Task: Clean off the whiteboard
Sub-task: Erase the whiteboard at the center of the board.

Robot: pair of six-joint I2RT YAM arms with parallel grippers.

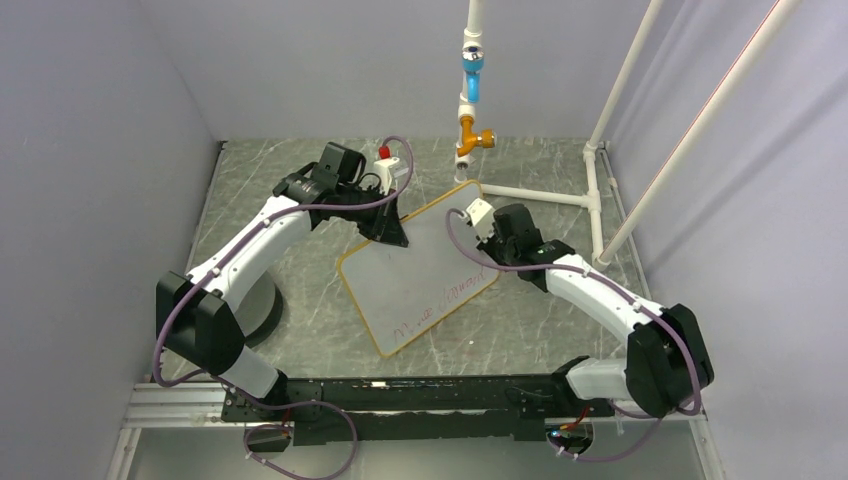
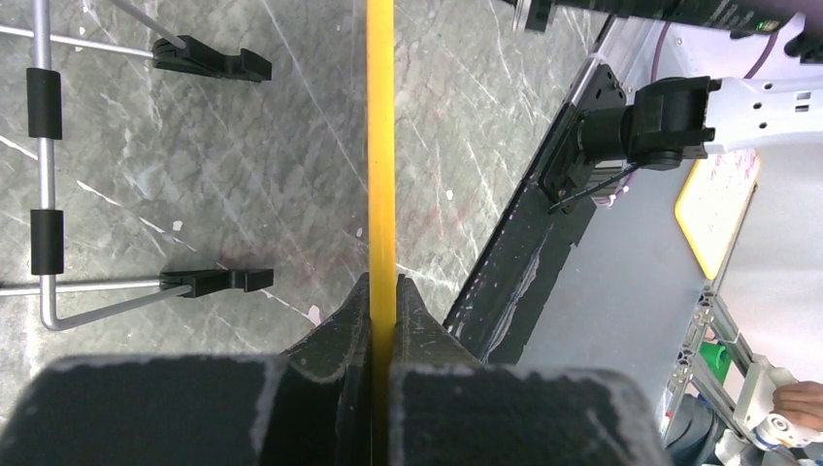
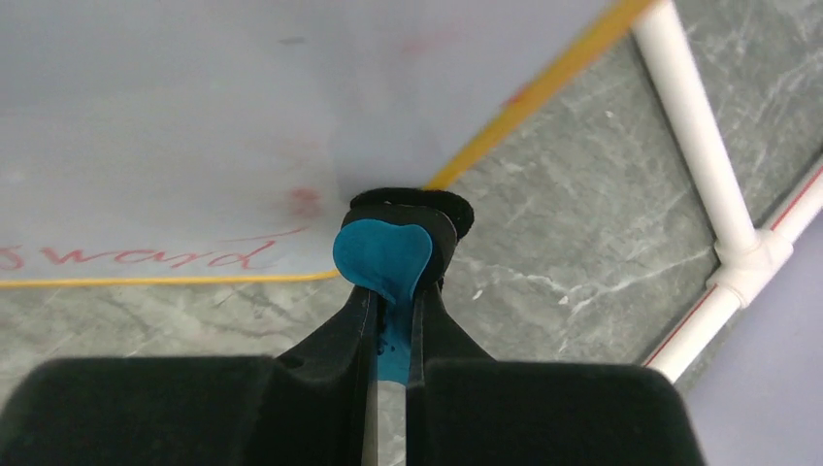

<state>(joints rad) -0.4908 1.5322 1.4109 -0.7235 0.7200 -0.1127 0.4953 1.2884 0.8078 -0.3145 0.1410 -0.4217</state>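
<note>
On table (image 1: 320, 322): left jaws clamp whiteboard (image 1: 420, 270) frame; right jaws clamp eraser (image 3: 380, 254).

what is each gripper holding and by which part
The left gripper clamps the flat white whiteboard by its thin yellow frame edge; the right gripper pinches the small blue-and-black eraser by its blue body.

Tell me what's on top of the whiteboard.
Visible on the whiteboard: red handwriting along its near edge, and a blue eraser clamped in the right gripper near the right corner. Whatever sits beneath the eraser is hidden.
</note>
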